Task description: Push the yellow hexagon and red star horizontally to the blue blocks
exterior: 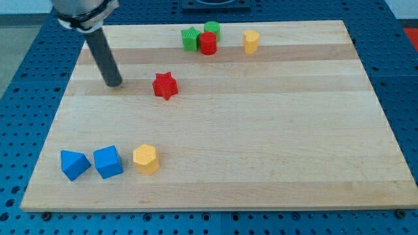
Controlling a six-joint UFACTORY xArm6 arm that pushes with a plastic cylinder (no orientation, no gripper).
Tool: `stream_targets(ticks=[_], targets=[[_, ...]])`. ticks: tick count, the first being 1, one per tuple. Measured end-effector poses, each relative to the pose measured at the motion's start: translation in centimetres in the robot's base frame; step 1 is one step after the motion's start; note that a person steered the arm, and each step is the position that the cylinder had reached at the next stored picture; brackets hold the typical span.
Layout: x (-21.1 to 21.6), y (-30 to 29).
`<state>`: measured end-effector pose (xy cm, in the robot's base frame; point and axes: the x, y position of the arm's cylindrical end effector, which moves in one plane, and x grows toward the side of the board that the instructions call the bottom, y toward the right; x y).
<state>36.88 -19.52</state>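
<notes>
My tip (114,83) on the bench (261,130) left of the red star (165,85), no claw on this rod, yellow hexagon (145,158) near the blue cube (108,162), blue triangular block (74,164) beside it

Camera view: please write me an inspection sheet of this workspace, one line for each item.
Surface: pale wooden board on a blue perforated table.
Job's things: yellow hexagon block beside the blue cube and blue wedge-like block; red star block apart, higher up.
Clutter: two green blocks, red cylinder, second yellow block at the view's top.
Gripper: none; my tip is left of the red star, not touching.
Cables: nothing seen.
Surroundings: nothing seen.
</notes>
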Motion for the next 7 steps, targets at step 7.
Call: stream_targets(ticks=[7], targets=[[8.2,19.5]])
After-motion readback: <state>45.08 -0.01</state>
